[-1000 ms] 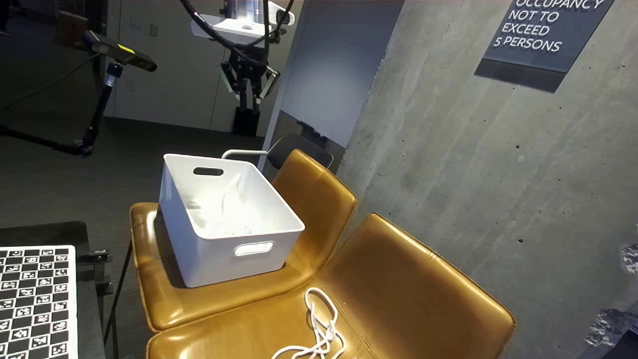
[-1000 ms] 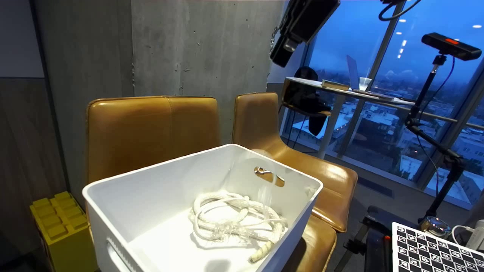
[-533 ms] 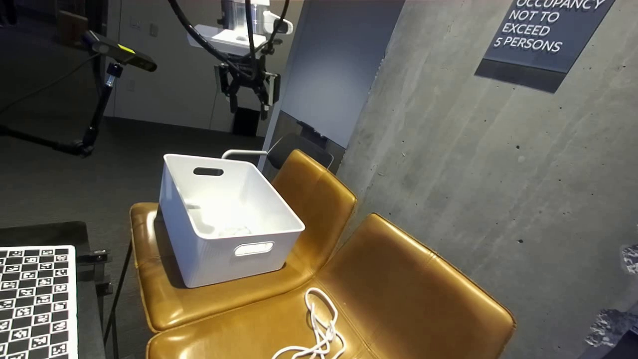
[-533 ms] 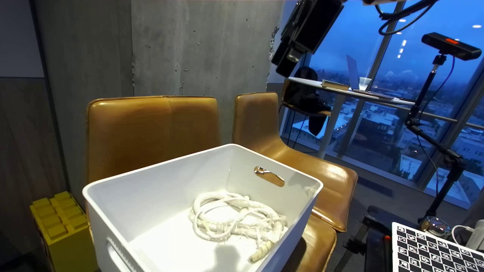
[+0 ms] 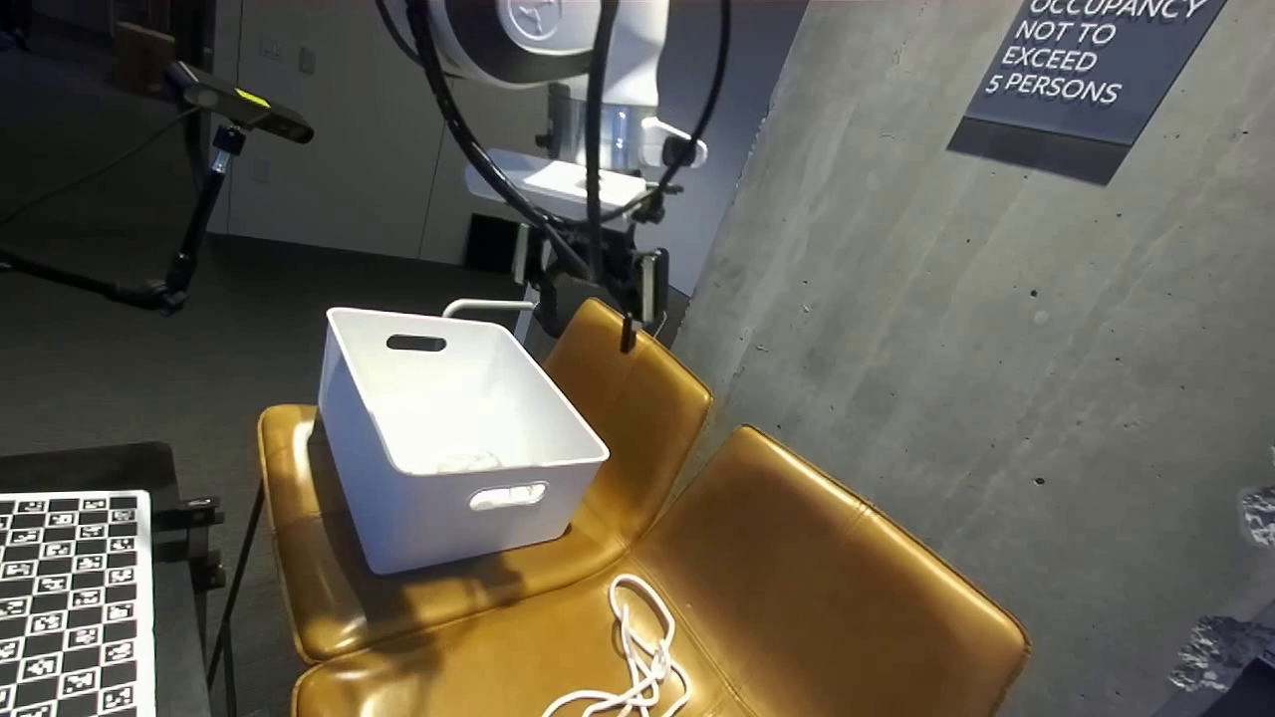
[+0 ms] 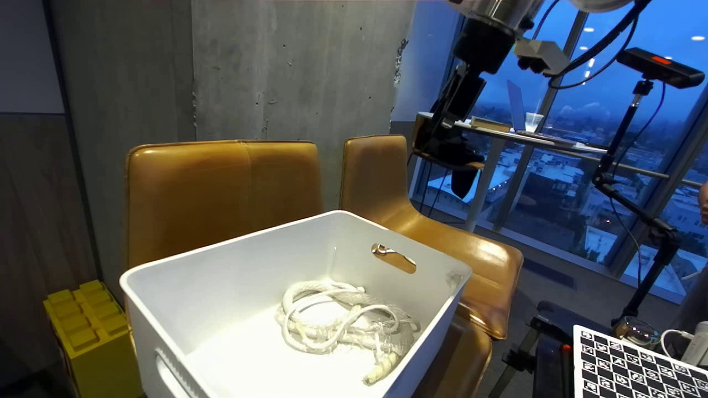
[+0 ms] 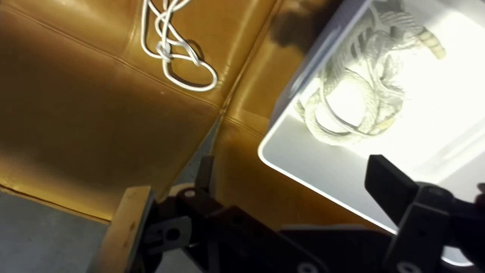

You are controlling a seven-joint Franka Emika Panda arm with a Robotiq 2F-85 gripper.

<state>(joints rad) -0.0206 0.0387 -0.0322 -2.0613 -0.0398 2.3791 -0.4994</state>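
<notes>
Near the box (image 5: 438, 533), the gripper (image 7: 291, 163) hangs with jaws wide apart, gripping nothing, while the box, its sides seemingly penning in the rope (image 6: 323, 334), sits on one chair (image 5: 647, 418), the cord (image 7: 163, 50) loose on the next chair (image 5: 827, 558).

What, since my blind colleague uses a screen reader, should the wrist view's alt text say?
An open, empty robot hand hangs over brown leather chairs and the corner of a white bin, which holds coiled rope. At the upper left, a tangled white cord lies on one of the chairs.
</notes>
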